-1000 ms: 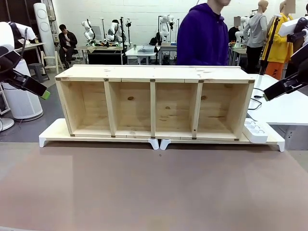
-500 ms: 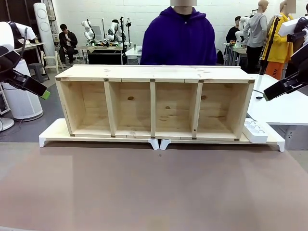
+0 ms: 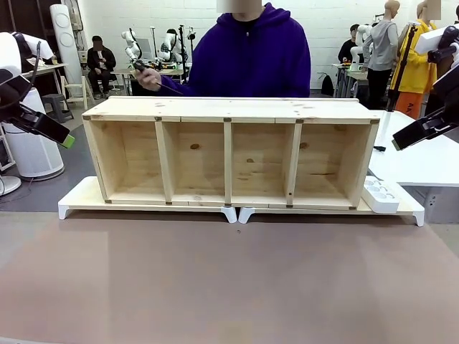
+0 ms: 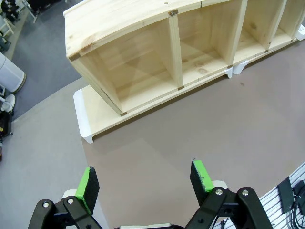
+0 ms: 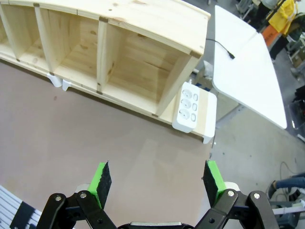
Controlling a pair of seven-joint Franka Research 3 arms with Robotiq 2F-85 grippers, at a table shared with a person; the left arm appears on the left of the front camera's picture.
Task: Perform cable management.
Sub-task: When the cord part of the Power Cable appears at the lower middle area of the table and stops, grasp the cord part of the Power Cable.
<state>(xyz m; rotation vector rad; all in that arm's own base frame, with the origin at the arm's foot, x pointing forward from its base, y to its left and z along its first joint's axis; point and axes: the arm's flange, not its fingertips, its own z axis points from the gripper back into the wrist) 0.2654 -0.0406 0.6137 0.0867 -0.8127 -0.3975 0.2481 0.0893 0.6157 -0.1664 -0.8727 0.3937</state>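
left end effector and right end effector hang spread, empty. the cable lies on the white counter beside the shelf.

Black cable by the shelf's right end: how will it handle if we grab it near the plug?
Probably floppy: the cable is thin and lies in a loose curve onto the white table, so it should sag either side of a grip. Likely light; the plug is small. It may drag, since its far run disappears behind the shelf.
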